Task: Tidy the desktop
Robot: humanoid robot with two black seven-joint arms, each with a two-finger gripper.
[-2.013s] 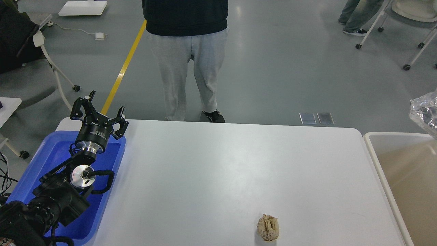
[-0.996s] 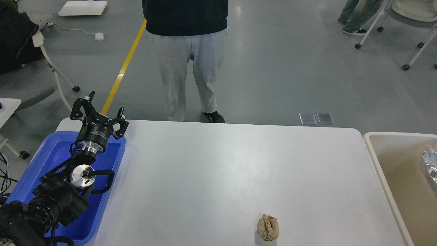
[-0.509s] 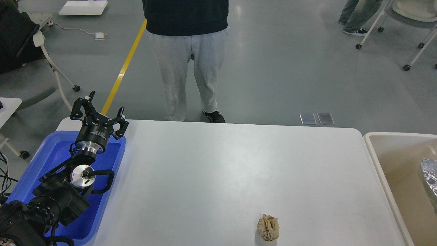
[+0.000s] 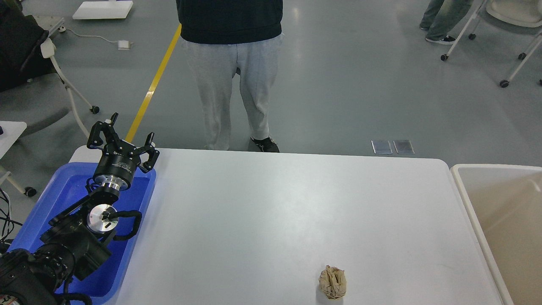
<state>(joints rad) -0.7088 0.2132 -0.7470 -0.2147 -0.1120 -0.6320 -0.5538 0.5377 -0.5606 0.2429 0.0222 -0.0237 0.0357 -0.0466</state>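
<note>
The white desktop (image 4: 275, 212) fills the middle of the head view. A crumpled brown paper ball (image 4: 333, 282) lies on it near the front edge, right of centre. My left gripper (image 4: 123, 135) is open and empty, raised above the far end of the blue tray (image 4: 63, 190) at the desktop's left side, far from the paper ball. My right gripper is out of view.
A beige tub (image 4: 499, 220) stands against the desktop's right edge. A person (image 4: 230, 63) in grey trousers stands just behind the far edge. Chairs stand on the floor at far left and far right.
A crumpled silver foil piece dropped from the upper right into the beige tub and has gone out of sight. My left arm and the paper ball have not moved.
</note>
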